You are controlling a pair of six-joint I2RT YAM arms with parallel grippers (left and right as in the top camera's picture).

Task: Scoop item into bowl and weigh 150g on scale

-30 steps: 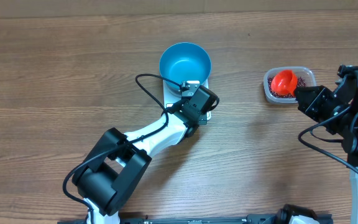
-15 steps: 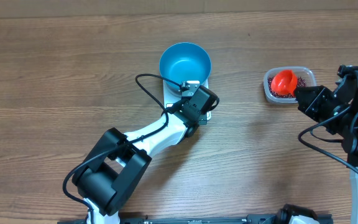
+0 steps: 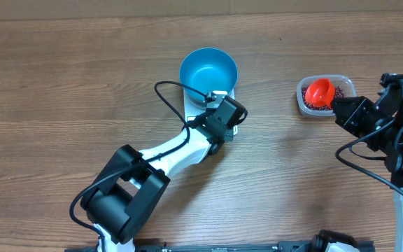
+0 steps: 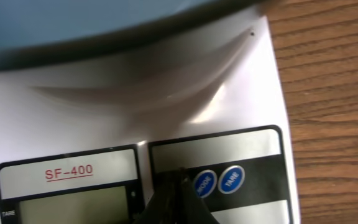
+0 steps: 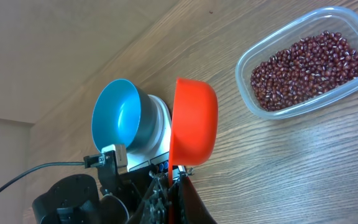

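Your right gripper (image 5: 174, 180) is clamped on the handle of an orange scoop (image 5: 194, 121), whose rounded cup stands on edge just above the fingers. Ahead of it and to its right, the beans (image 5: 306, 65) — small, dark red-brown, glossy — lie in a clear rounded-rectangular tub (image 5: 240, 74). Your left gripper (image 4: 180, 198) is closed, its tip over the scale (image 4: 166, 93) panel beside two round blue buttons (image 4: 232, 178); whether it touches, you cannot tell. Just beyond that tip the smooth blue bowl (image 3: 208, 68) sits on the flat white scale, its inside bare — all on a wood-grain table (image 3: 82, 84)
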